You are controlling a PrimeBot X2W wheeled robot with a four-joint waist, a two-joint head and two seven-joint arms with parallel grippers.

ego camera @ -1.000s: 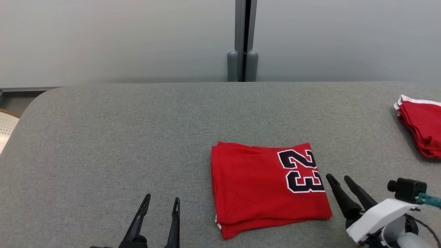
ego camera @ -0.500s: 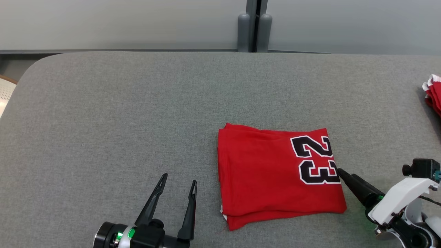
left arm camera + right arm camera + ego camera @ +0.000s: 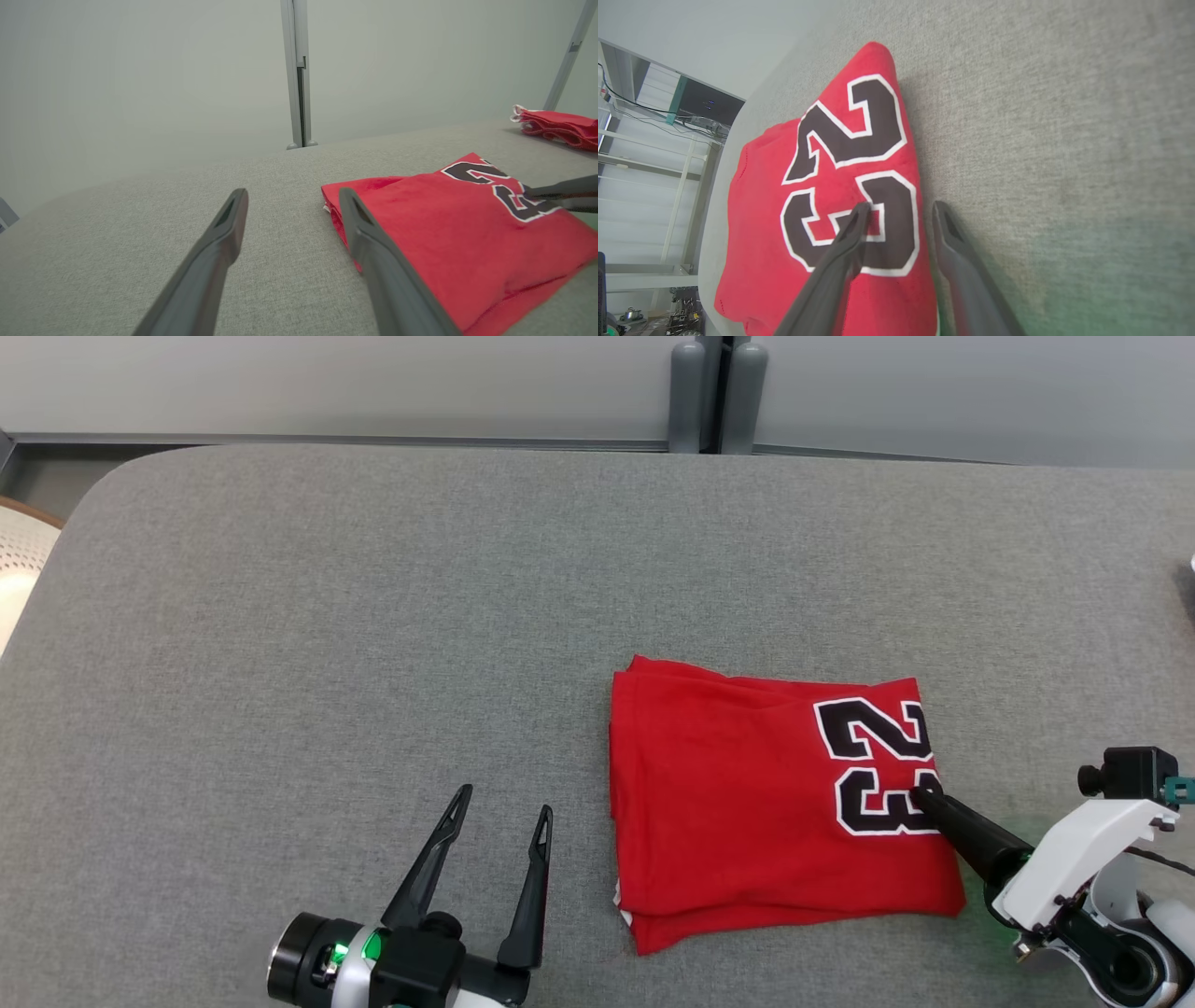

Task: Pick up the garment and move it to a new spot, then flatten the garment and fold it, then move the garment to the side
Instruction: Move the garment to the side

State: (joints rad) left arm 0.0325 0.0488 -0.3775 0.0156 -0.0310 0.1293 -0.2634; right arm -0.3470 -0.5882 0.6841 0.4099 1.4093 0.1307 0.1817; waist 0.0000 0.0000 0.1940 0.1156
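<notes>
The garment [image 3: 747,803] is a red jersey with a black "23", folded into a rectangle on the grey padded table [image 3: 373,616]. My right gripper [image 3: 926,795] is at its right edge, over the "3". In the right wrist view, one finger [image 3: 852,228] lies on top of the garment [image 3: 766,261] and the other finger [image 3: 952,242] lies just outside the edge, with a gap between them. My left gripper [image 3: 504,807] hovers open and empty over bare table to the garment's left. In the left wrist view, the left gripper [image 3: 293,196] is beside the garment [image 3: 420,224].
A second red garment [image 3: 560,126] with white trim lies at the table's far right. A grey partition with an upright post [image 3: 719,392] runs behind the table. A pale perforated object [image 3: 19,560] sits past the left edge.
The head camera has tilted down and shifted. My right gripper has moved left from beside the garment onto its right edge, and its jaws have narrowed. The garment lies as before.
</notes>
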